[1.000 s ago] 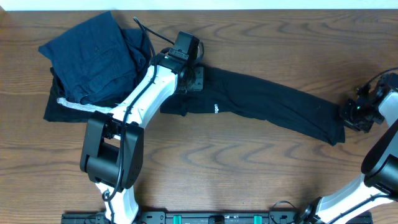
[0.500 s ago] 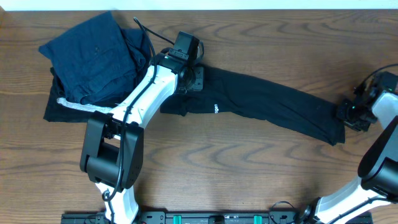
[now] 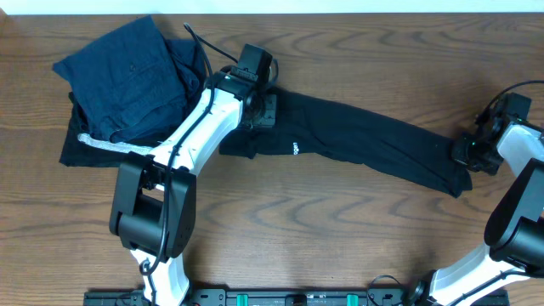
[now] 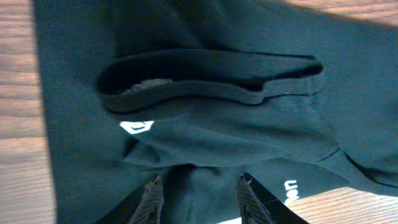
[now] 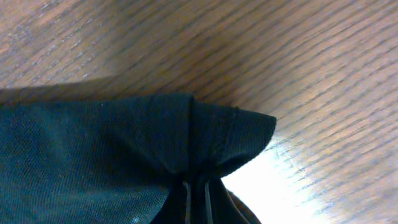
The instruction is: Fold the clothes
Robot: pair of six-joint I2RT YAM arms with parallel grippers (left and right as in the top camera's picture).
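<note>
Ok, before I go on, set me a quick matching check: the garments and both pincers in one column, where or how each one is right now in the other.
Column one:
1. black top
2. navy garment
3. left pincer
4. right pincer

Column two:
A. shut on a bunched cloth edge
B. folded, at the far left
C. open, just by the collar
D. stretched out long across the table

Pairs: 1-D, 2-B, 3-C, 4-A.
</note>
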